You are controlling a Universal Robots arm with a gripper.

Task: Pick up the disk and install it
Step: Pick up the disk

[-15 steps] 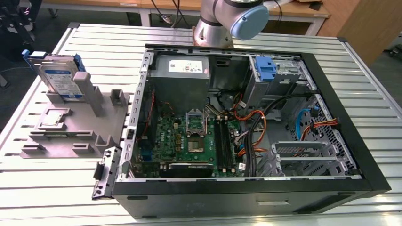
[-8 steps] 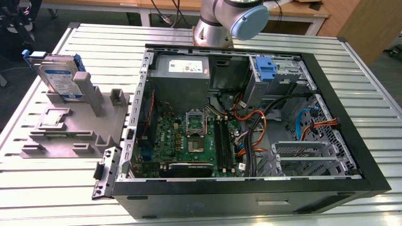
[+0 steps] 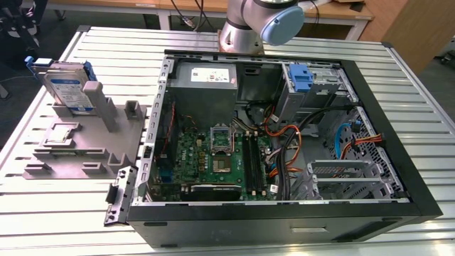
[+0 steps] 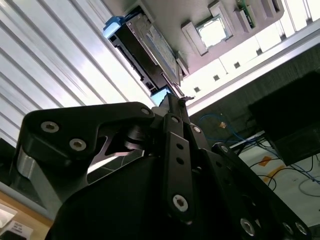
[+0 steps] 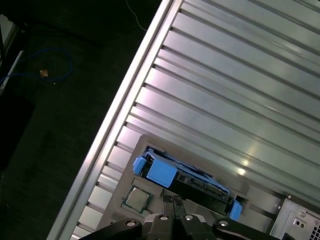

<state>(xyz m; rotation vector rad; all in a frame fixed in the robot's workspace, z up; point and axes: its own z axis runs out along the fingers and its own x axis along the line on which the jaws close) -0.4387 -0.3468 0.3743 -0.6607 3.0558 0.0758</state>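
The disk (image 3: 68, 88), silver-grey with a white-and-blue label and a blue carrier frame, stands on edge in a slot of the grey fixture (image 3: 85, 146) at the exterior view's left. Both wrist views look down on its edge, so the disk (image 4: 149, 49) (image 5: 186, 176) appears just past my fingertips. My gripper (image 4: 176, 101) (image 5: 173, 199) hangs above it with the black fingers pressed together and nothing between them. There is a clear gap between the gripper and the disk.
An open computer case (image 3: 398, 176) lies on the slatted metal table (image 3: 71, 224), with motherboard, cables, a grey drive cage (image 3: 348, 176) and a blue bracket (image 3: 301, 79) inside. A small square chip (image 3: 61, 133) sits on the fixture. The table edge and dark floor (image 5: 60, 100) are close by.
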